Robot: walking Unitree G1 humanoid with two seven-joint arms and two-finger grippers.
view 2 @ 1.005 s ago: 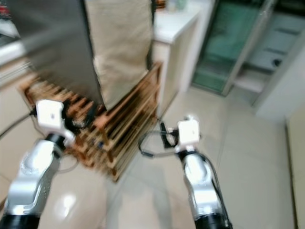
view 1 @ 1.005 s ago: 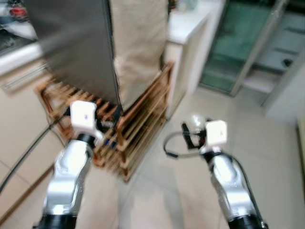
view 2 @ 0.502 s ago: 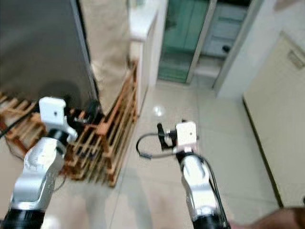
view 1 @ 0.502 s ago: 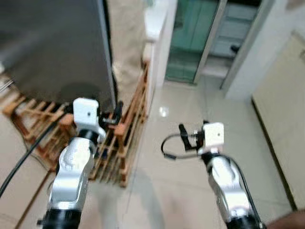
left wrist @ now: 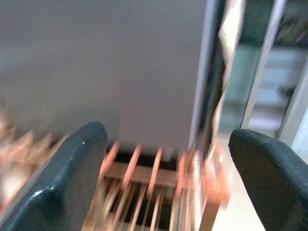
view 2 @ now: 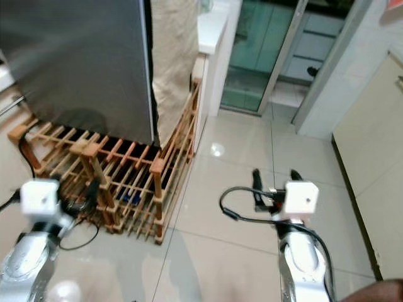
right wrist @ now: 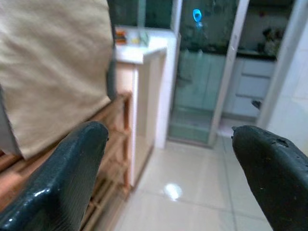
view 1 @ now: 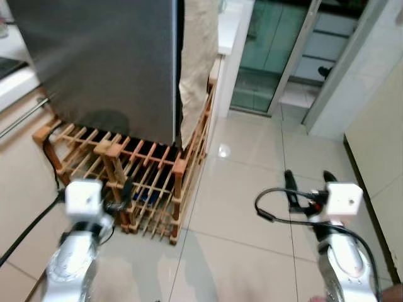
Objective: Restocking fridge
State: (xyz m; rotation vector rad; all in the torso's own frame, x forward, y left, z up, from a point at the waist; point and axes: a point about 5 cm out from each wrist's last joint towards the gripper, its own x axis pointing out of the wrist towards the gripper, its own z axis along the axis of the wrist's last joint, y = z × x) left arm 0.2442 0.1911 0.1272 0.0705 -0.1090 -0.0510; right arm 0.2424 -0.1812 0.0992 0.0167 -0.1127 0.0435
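Grey fridge (view 1: 101, 60), door shut, standing on wooden rack (view 1: 135, 179) ahead-left. Beige cloth (view 1: 196, 56) draped down its side. Left gripper (left wrist: 166, 173) and right gripper (right wrist: 168, 168) both spread wide, empty. Best approach: square up to door before reaching. Right wrist view adds white table (right wrist: 139, 45) behind.
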